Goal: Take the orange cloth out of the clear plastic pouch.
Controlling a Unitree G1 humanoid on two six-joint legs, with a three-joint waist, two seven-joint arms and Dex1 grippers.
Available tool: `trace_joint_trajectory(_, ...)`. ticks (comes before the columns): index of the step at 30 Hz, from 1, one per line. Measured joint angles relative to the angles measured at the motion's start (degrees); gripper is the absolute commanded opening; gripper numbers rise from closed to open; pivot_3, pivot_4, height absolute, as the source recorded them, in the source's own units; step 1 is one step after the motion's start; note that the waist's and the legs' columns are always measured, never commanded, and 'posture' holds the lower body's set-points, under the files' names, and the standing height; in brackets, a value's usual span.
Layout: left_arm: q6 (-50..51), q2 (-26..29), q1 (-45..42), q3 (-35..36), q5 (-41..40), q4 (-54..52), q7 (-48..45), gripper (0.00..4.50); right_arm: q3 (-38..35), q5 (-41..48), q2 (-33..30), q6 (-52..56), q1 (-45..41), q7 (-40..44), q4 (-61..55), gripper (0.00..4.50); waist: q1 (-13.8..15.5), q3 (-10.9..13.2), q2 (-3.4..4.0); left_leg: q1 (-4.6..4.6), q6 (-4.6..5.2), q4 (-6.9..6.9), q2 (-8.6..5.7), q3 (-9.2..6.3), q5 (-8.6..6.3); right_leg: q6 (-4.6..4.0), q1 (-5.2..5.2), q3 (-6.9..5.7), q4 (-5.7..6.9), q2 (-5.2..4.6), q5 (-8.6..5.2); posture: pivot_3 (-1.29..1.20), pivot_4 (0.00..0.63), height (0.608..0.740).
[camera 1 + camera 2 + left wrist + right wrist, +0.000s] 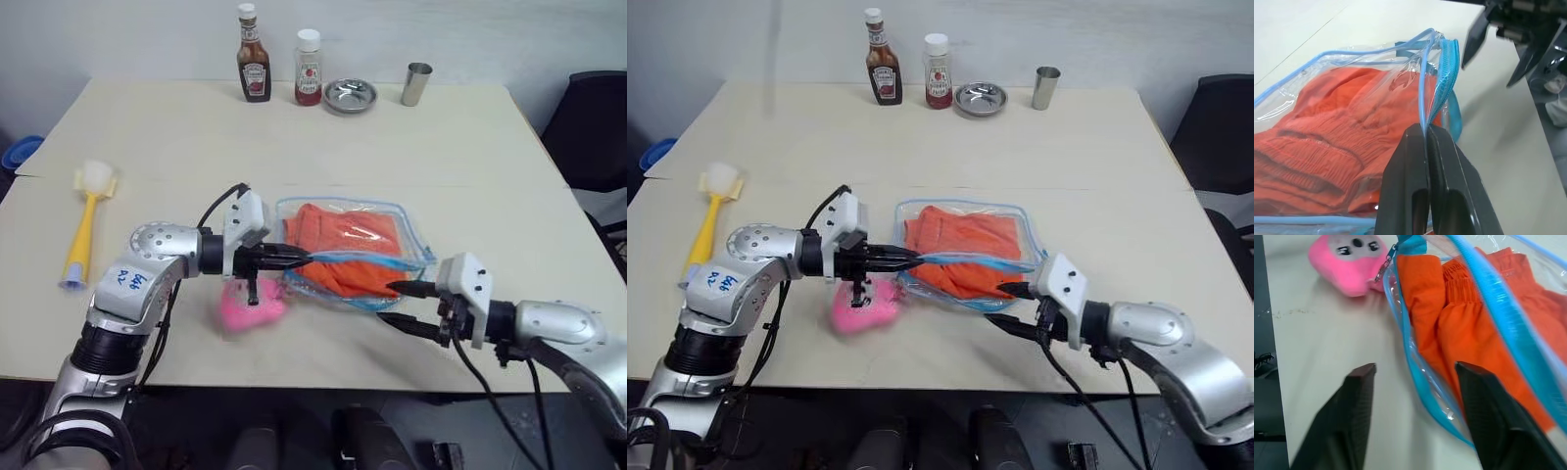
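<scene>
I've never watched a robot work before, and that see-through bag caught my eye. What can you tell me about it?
The pouch is a flat, clear plastic bag with rounded corners and light blue trim and zipper along its edges. It lies on the table with the wrinkled orange cloth inside. The left gripper is shut on its blue upper edge, lifting it so the mouth gapes. The open right gripper faces that mouth. A pink plush toy lies beside it.
</scene>
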Motion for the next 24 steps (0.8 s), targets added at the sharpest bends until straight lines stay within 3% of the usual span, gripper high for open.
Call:
trace_joint_trajectory(2,0.0,-0.3,2.0,-1.1,0.2,-2.2,1.1,0.00,3.4,-5.6,1.6,-2.1,-1.8,-1.9,2.2,0.94,-0.2,0.0,0.00,0.06,-0.01,-0.03,0.00,0.01,0.01,0.00,0.00,0.04,0.05,0.02,0.00,0.00,0.150,0.740)
trace_joint_trajectory(9,-0.2,-0.9,3.3,-2.2,0.7,-3.2,3.1,0.00,11.4,-19.2,4.1,-9.1,-6.0,-4.0,7.9,0.94,0.1,0.0,0.00,-0.01,-0.19,-0.02,-0.04,0.02,0.11,0.00,-0.11,0.05,0.11,0.00,0.00,0.00,0.150,0.740)
trace_joint_trajectory(12,-0.2,-1.0,3.2,-2.2,0.8,-3.2,3.4,0.00,13.7,-23.7,4.2,-12.0,-6.0,-4.0,10.1,1.53,0.1,0.0,0.00,-0.01,-0.19,-0.02,-0.05,0.02,0.11,0.00,-0.12,0.04,0.12,-0.01,0.00,0.00,0.150,0.740)
trace_joint_trajectory(18,-1.5,-1.0,3.2,-3.3,1.7,-3.2,3.2,0.00,13.7,-28.0,5.7,-14.8,-5.9,-4.1,12.2,3.57,0.1,0.0,0.00,-0.01,-0.19,-0.02,-0.04,0.02,0.11,0.00,-0.13,0.04,0.13,0.01,0.00,0.00,0.150,0.740)
trace_joint_trajectory(24,-1.9,-1.0,3.1,-3.9,1.7,-3.2,3.1,0.00,15.1,-32.7,5.9,-18.6,-6.9,-3.9,14.6,3.57,0.1,0.0,0.00,-0.01,-0.19,-0.03,-0.04,0.02,0.11,0.00,-0.13,0.04,0.13,0.01,0.00,0.00,0.150,0.740)
